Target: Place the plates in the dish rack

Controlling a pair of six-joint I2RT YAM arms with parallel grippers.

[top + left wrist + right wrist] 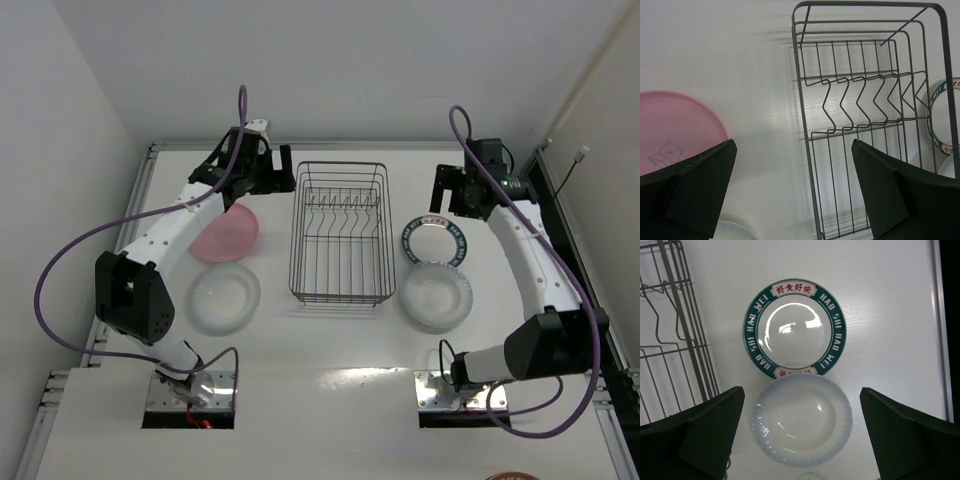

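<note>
None of the four sits in the dish rack (340,235) yet: the pink plate (228,232) and left whitish plate (224,298) lie flat just left of the rack, the teal-rimmed plate (435,243) and right whitish plate (436,295) just right of it. The right fingers (705,432), spread wide and empty, hang over the teal-rimmed plate, so that arm seems nearer a pick. The left fingers (695,195), equally wide and empty, hover off the rack's far left corner.

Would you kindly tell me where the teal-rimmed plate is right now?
In the top view, the teal-rimmed plate lies right of the dish rack, its near edge meeting a whitish plate.
</note>
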